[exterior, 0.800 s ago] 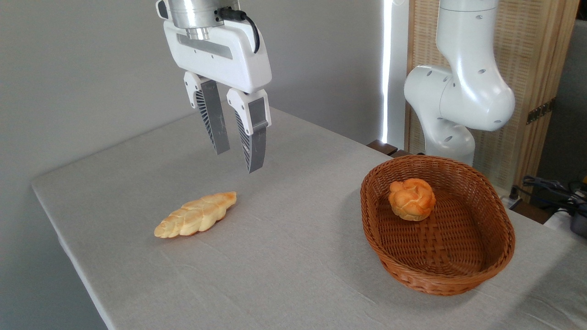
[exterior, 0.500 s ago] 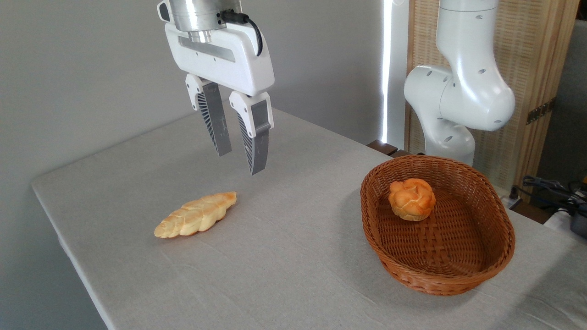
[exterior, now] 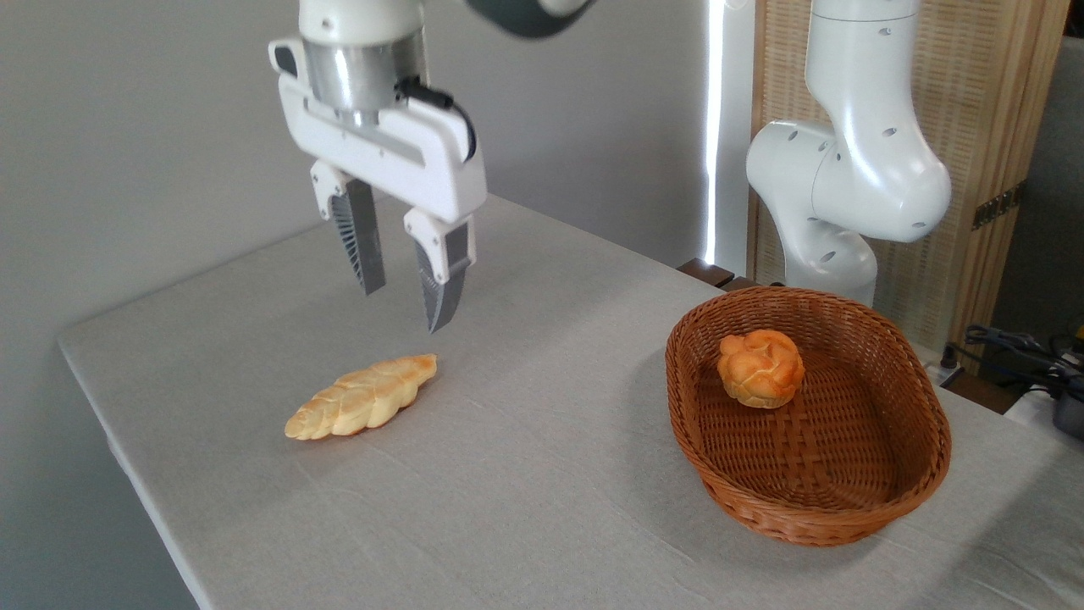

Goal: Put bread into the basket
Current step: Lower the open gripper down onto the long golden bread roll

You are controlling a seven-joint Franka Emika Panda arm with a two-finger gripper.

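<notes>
The bread [exterior: 362,396], a long pale golden braided loaf, lies flat on the grey tablecloth left of centre, pointing up to the right. My gripper [exterior: 403,307] hangs open in the air just above and slightly right of the loaf, with nothing between its fingers and clear of the table. The basket [exterior: 915,474], an oval brown wicker one, stands on the table at the right, well apart from the loaf.
A small round orange knotted bun [exterior: 760,368] sits in the far end of the basket. The arm's white base [exterior: 847,186] rises behind the basket. The table's left edge [exterior: 127,457] runs close to the loaf. Cables [exterior: 1025,347] lie at far right.
The gripper has moved left and lowered, coming closer to the loaf's upper end. It stays open. Loaf, bun and basket have not moved.
</notes>
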